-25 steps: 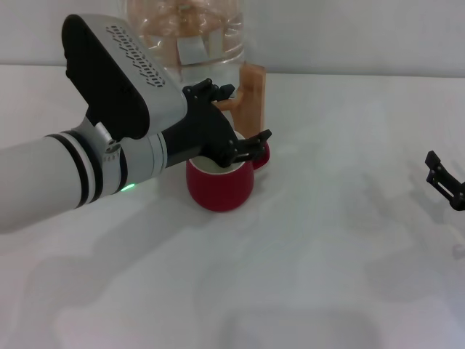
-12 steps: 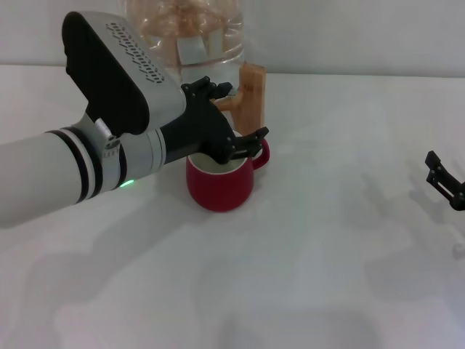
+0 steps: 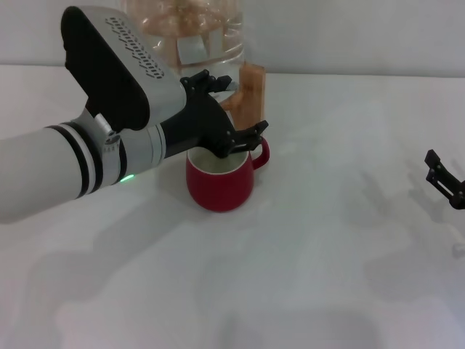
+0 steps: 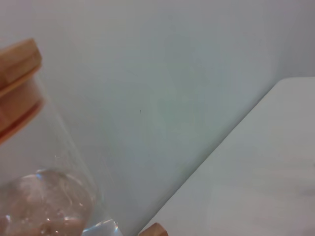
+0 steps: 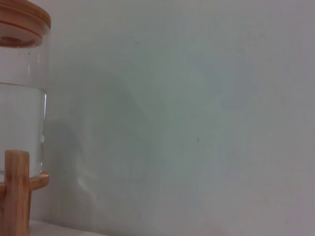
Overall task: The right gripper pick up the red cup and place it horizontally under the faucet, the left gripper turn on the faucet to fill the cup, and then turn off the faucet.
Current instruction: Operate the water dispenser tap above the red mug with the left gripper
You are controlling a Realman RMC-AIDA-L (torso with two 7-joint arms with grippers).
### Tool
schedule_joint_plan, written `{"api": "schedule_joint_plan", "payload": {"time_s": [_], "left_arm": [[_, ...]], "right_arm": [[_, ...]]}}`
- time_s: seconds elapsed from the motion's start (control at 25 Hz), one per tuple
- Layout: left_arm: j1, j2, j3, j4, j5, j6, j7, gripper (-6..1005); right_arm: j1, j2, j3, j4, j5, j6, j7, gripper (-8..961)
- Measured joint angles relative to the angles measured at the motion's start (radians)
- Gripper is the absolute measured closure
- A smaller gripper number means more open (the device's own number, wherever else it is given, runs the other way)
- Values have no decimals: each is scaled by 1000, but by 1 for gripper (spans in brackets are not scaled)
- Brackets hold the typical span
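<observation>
Ceramic, we judge: the cup (image 3: 220, 179), upright under our left gripper (image 3: 229, 127) before the jug (image 3: 190, 43), looks heavy, glossy, breakable; grip its rim or handle. Fingers spread; right gripper (image 3: 445, 181) idles far right, its state unclear.

Head view: the faucet is hidden behind the left gripper (image 3: 224, 116), so its lever position cannot be told, nor whether that gripper's fingers touch it. The water jug (image 3: 182, 33) is cut off by the top edge and partly covered by the arm. The red cup (image 3: 220, 179) shows its rim only in part, beneath the fingers; whether it holds water cannot be told. The right gripper (image 3: 445, 179) is cut off at the right edge, its fingers unreadable. Neither wrist view shows its own gripper.
</observation>
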Motion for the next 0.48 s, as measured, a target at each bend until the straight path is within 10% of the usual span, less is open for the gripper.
{"api": "schedule_joint_plan", "payload": {"time_s": [0.48], "left_arm": [[-4,2,-6,-1,0,2,2,123]], "right_arm": [[0,0,2,0,0,0,0,92]]}}
